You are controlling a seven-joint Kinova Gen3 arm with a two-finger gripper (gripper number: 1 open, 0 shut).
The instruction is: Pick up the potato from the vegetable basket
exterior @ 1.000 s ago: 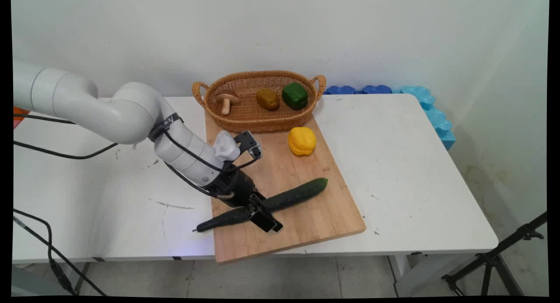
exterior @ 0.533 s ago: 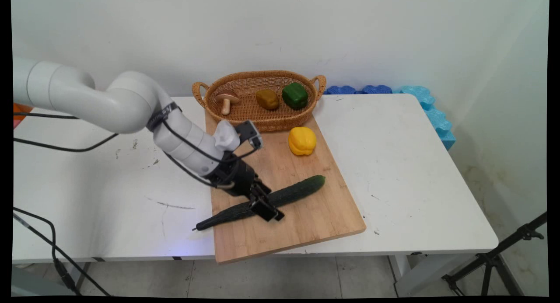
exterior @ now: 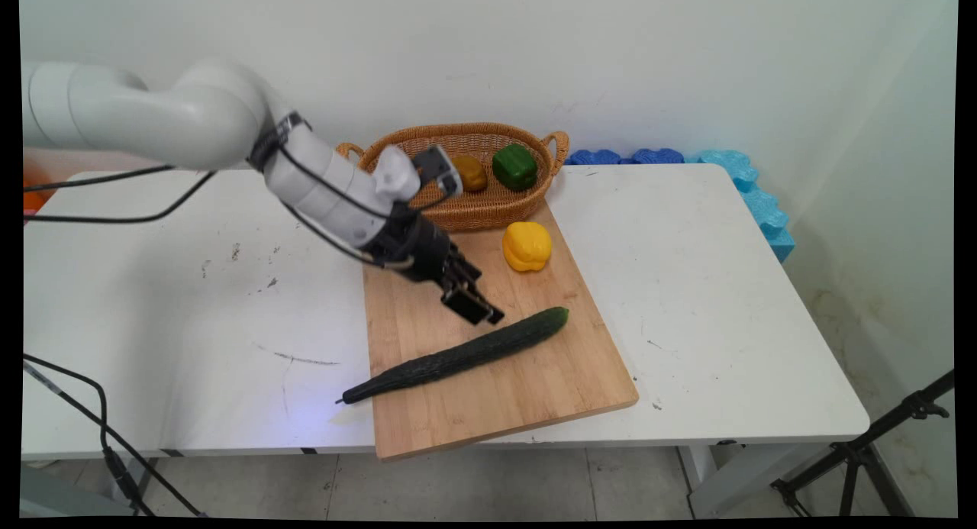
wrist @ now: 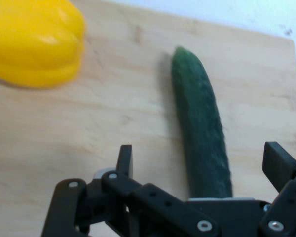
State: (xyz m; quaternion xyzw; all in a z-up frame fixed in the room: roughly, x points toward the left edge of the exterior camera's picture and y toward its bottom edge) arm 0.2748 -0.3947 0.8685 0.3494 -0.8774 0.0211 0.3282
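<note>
Gripper (exterior: 475, 309) spread open, empty, hovering just above cucumber (exterior: 458, 355). Cucumber flat on cutting board (exterior: 534, 391), long axis from board's near-left edge, stem tip overhanging, toward right edge; yellow pepper (exterior: 527, 246) toward far edge

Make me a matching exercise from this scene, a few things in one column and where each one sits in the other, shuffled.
Things:
1. cucumber
2. yellow pepper
3. green pepper
4. gripper

Places:
A. in the basket
B. raised above the cutting board, open
C. lying across the board, thin end off its left edge
D. on the board, near the basket

Pairs: 1-C, 2-D, 3-A, 4-B
</note>
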